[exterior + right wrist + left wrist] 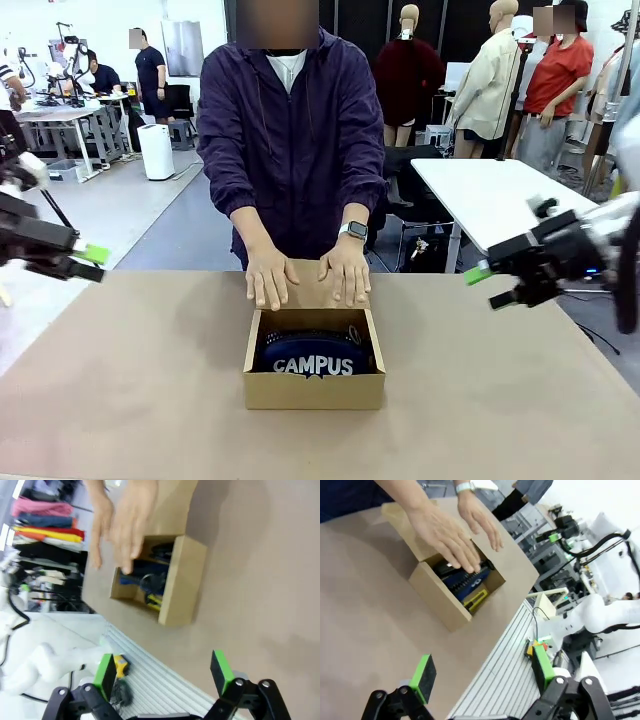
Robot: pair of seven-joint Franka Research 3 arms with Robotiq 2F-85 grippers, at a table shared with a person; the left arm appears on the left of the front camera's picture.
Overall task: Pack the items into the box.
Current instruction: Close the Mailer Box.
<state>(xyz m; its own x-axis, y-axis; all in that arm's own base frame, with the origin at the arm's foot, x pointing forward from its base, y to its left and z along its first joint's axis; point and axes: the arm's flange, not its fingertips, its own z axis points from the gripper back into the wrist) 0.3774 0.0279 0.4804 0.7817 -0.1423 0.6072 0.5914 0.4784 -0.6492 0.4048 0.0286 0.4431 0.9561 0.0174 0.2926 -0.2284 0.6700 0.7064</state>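
The box (313, 390) sits lower centre, bare table (120, 380) wide either side; inside, the navy pouch (313, 358) reads "CAMPUS" (white letters). A person's hands (346, 270) hover over the box; left gripper (92, 262) and right gripper (488, 286) hang at the side edges, fingers apart.

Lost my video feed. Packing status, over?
Left tool and right tool open, empty, out wide. Pouch and yellow knife in box, flap open. Person's hands over the box.
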